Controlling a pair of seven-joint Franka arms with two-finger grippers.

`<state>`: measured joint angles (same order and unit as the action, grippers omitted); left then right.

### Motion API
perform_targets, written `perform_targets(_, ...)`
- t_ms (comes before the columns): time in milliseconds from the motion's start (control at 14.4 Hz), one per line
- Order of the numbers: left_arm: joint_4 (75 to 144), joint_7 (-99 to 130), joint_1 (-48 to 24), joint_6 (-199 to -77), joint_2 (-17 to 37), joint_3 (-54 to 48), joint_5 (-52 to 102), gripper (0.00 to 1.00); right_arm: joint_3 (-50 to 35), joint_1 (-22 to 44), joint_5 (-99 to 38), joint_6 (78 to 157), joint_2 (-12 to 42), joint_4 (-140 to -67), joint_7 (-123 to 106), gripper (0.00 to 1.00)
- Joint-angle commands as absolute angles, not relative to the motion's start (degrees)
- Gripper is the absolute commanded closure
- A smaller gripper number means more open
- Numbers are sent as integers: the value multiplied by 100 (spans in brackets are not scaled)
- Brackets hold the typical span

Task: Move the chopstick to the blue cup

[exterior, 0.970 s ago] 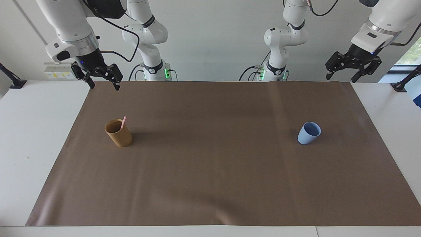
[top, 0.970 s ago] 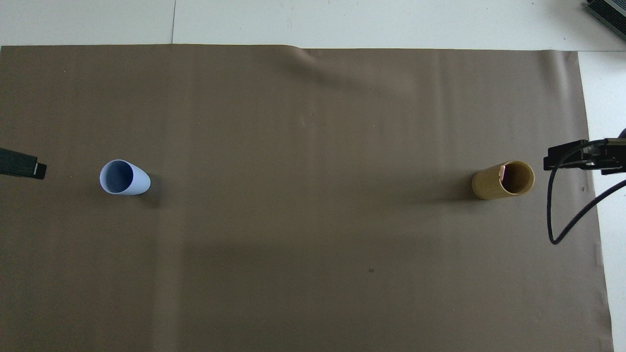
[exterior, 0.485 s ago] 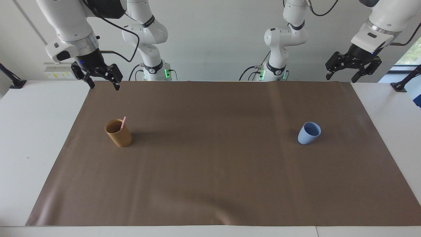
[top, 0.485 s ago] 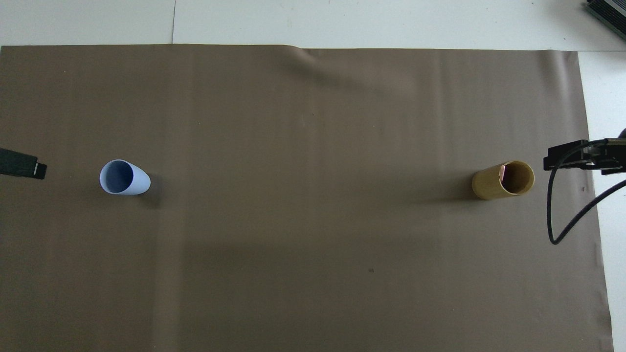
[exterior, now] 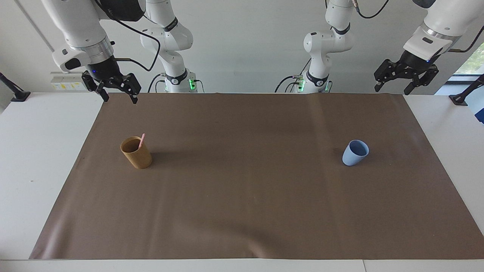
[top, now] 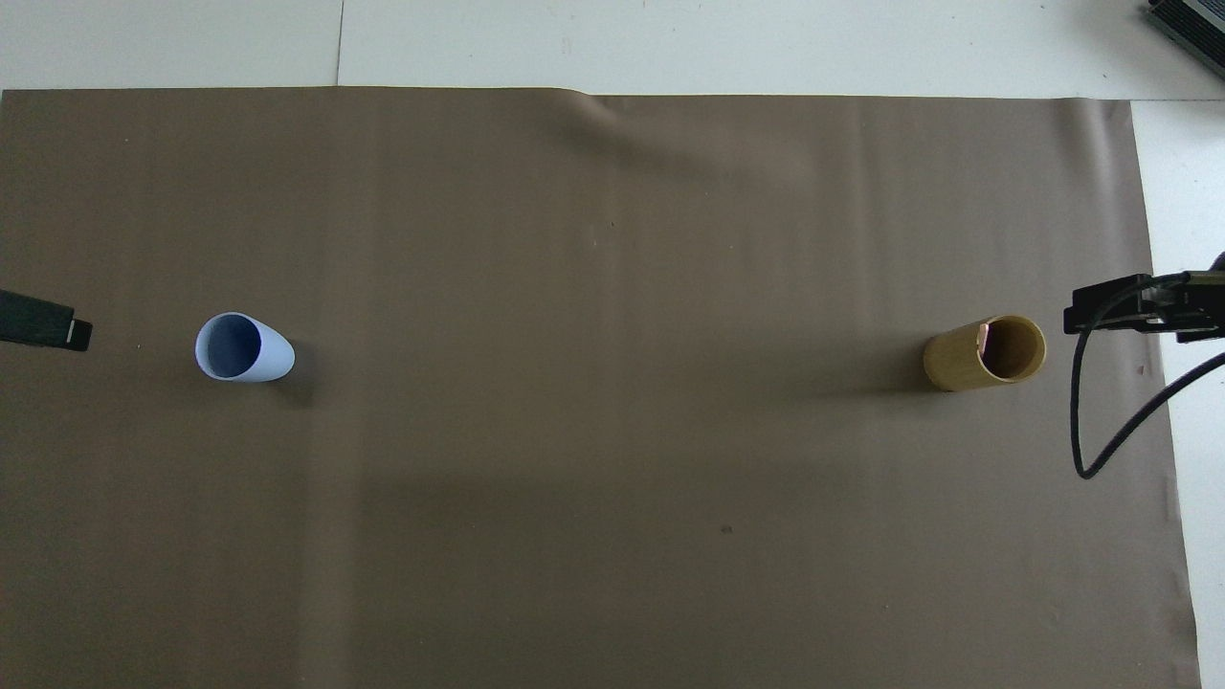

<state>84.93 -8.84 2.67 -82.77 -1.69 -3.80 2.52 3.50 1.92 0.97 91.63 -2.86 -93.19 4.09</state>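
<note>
A pale pink chopstick (exterior: pixel 141 140) stands in the tan-brown cup (exterior: pixel 137 153) toward the right arm's end of the table, its tip poking above the rim; in the overhead view only its tip (top: pixel 983 337) shows inside the tan-brown cup (top: pixel 976 354). The blue cup (exterior: pixel 354 153) stands upright and empty toward the left arm's end, and also shows in the overhead view (top: pixel 244 347). My right gripper (exterior: pixel 119 97) is open and empty, raised over the mat at its own end. My left gripper (exterior: pixel 392 90) is open and empty, raised over the mat at its own end.
A brown mat (exterior: pixel 242 196) covers most of the white table (exterior: pixel 41 158). A black cable (top: pixel 1086 421) hangs from the right arm near the tan-brown cup. Both cups stand about level with each other across the mat.
</note>
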Motion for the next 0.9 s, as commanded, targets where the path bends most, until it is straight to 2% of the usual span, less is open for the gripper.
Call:
perform_targets(0, 8499, -870, 246, -8218, -211, -431, 246, 0, 334, 141, -9, 9132, -281, -9316, 290, 0)
perform_targets(832, 8507, -896, 439, -8393, -150, -369, 272, 0, 334, 141, -9, 9132, -290, -9316, 290, 0)
